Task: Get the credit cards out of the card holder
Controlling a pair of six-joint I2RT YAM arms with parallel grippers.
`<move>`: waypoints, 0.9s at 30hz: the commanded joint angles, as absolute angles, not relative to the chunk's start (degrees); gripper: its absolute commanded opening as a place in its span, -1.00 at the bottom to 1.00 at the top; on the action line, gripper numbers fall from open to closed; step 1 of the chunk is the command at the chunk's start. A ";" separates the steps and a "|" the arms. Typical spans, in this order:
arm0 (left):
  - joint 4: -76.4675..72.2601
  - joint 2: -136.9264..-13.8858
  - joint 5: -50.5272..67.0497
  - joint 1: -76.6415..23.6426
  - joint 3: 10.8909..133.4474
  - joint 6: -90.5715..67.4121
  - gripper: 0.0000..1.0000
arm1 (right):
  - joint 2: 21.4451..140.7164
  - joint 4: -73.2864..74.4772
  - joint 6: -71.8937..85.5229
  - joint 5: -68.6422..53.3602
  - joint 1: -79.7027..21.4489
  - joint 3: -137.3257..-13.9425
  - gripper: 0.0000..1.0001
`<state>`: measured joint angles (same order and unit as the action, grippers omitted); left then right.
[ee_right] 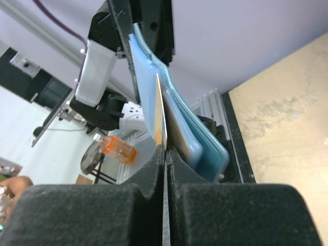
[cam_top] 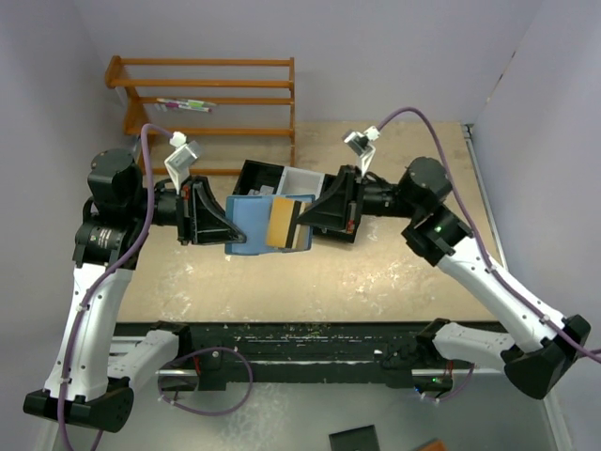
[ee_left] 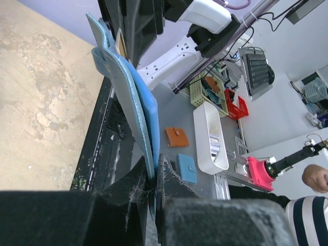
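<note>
Closest in my right wrist view, the right jaws are pressed shut on the thin edge of a credit card (ee_right: 162, 115). The card runs up into the blue card holder (ee_right: 205, 146) just beyond. In the left wrist view my left jaws are all but closed, pinching the holder's opposite edge. The top view shows the card's gold-tan face, lying across the holder's right half. There the holder hangs between both arms over the tan surface (cam_top: 376, 282), just in front of a black-and-white tray (cam_top: 282, 177), with a wooden rack (cam_top: 207, 94) farther back.
</note>
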<state>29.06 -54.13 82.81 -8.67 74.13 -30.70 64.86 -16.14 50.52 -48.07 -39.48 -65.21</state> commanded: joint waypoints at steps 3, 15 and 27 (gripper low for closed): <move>28.91 -53.73 82.69 -8.59 74.95 -27.78 -1.00 | 60.11 -0.52 44.76 -51.57 -31.10 -70.33 -1.00; 51.61 -57.71 54.21 -8.61 81.92 -0.92 -1.00 | 62.28 27.76 29.31 -40.47 -24.14 -79.81 -1.00; 53.41 -54.46 50.96 -8.61 80.49 5.56 -1.00 | 79.90 39.47 26.62 -9.94 -23.85 -79.86 -1.00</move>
<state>53.39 -56.38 50.26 -8.67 79.50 1.52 74.56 35.03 27.57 -23.77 -24.18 -78.72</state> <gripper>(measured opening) 0.091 0.004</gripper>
